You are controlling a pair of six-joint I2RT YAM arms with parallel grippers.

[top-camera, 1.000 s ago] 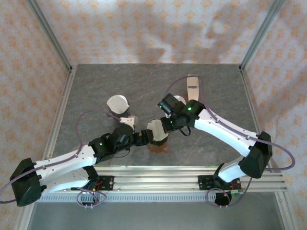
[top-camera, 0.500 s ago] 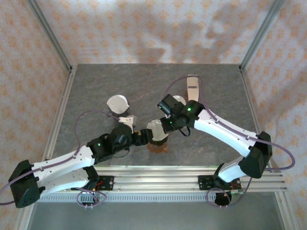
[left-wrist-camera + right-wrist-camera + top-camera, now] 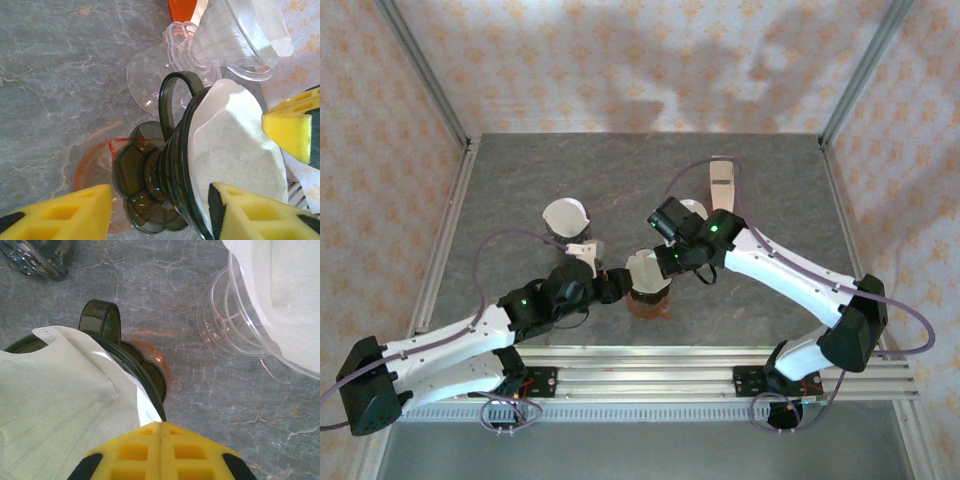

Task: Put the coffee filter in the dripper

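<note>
A dark smoky dripper (image 3: 165, 170) stands on an orange saucer (image 3: 92, 167) at the table's near middle (image 3: 650, 292). The white coffee filter (image 3: 235, 150) sits tilted in its cone, its top above the rim (image 3: 55, 390). My left gripper (image 3: 157, 212) is half open and straddles the dripper from the left (image 3: 618, 288). One pad lies against the filter's inside and the other stands clear of the base. My right gripper (image 3: 160, 429) is shut on the filter's edge at the dripper's rim (image 3: 669, 262).
A clear dripper holding a white filter (image 3: 270, 300) stands just behind the dark one (image 3: 692, 210). Another dark dripper with a filter (image 3: 566, 215) stands to the back left. A beige pack (image 3: 722, 180) lies further back. Metal posts frame the table.
My left gripper's jaws have narrowed around the dripper. The filter has tipped slightly. The right arm has held its place.
</note>
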